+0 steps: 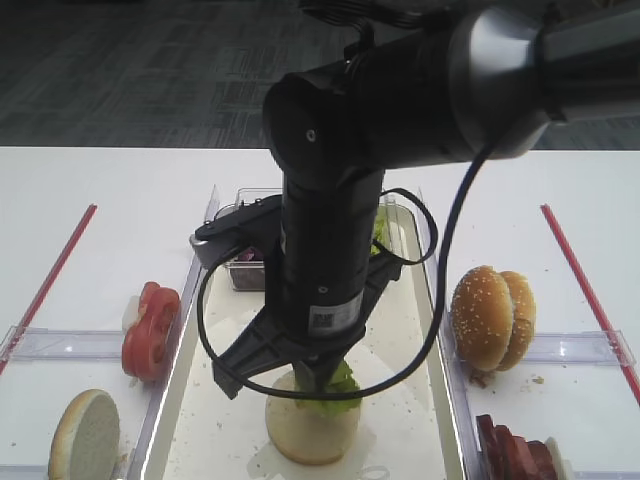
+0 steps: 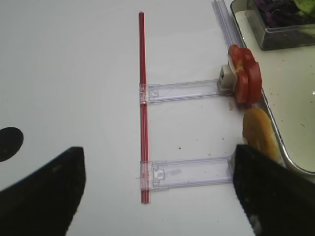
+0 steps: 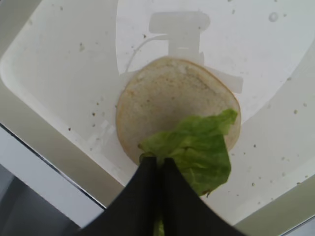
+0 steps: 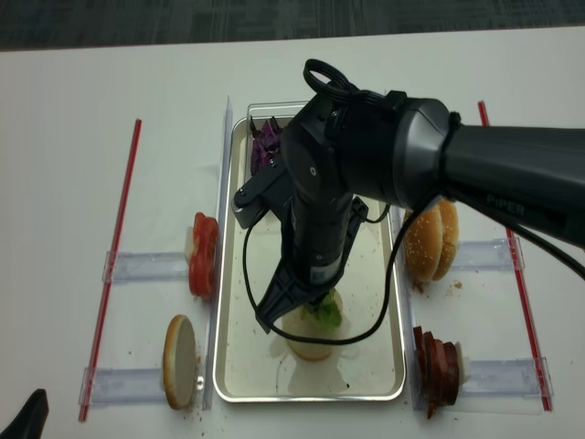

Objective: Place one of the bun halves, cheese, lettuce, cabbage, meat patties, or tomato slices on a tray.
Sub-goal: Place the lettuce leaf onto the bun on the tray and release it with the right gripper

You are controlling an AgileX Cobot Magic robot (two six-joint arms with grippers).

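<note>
My right gripper is shut on a light-green lettuce leaf low over the tray. The leaf hangs across the near part of a bun half that lies cut face up on the tray floor; whether the two touch is unclear. In the high view the lettuce shows just above that bun half, under the black arm. My left gripper is open and holds nothing, above the white table left of the tray.
Tomato slices and a bun half on edge stand left of the tray. More bun halves and meat patties stand to its right. A clear tub of purple cabbage sits at the tray's far end. Red strips border the table.
</note>
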